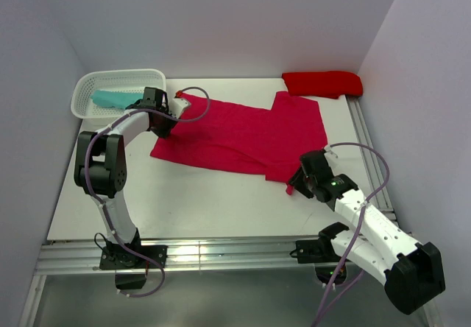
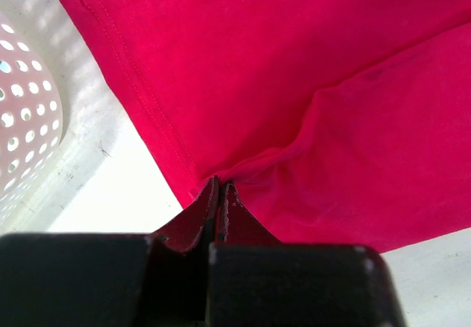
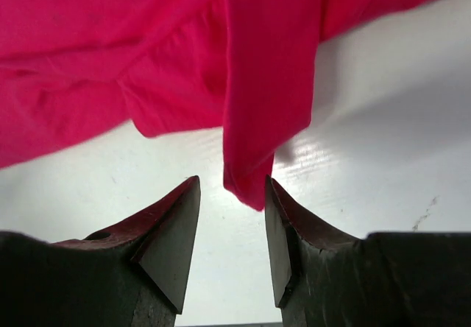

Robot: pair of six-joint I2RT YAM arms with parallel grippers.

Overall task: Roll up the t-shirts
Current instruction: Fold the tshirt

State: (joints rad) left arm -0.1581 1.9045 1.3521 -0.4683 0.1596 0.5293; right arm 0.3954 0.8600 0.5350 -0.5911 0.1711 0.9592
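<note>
basket: a white plastic lattice basket [image 1: 82,95] is seen at the far left corner of the white table [image 1: 184,202].
teal shirt: a teal cloth t-shirt [image 1: 110,100] is found bunched inside the basket.
left gripper: the left gripper [image 1: 163,121] [image 2: 219,194] is lowered just beside the basket; its jaws are pressed together, with the left corner of the crimson cloth pinched between the tips.
crimson shirt: a raspberry-crimson cloth t-shirt [image 1: 243,135] [image 2: 294,84] [image 3: 110,47] is spread flat across the middle of the table, slightly wrinkled.
right gripper: the right gripper [image 1: 300,183] [image 3: 232,183] is set at the shirt's near right corner; its jaws are parted, a tip of cloth is seen between them, unclamped.
scarlet shirt: a brighter scarlet cloth t-shirt [image 1: 322,84] is found bundled at the far right corner, apart from the crimson one.
</note>
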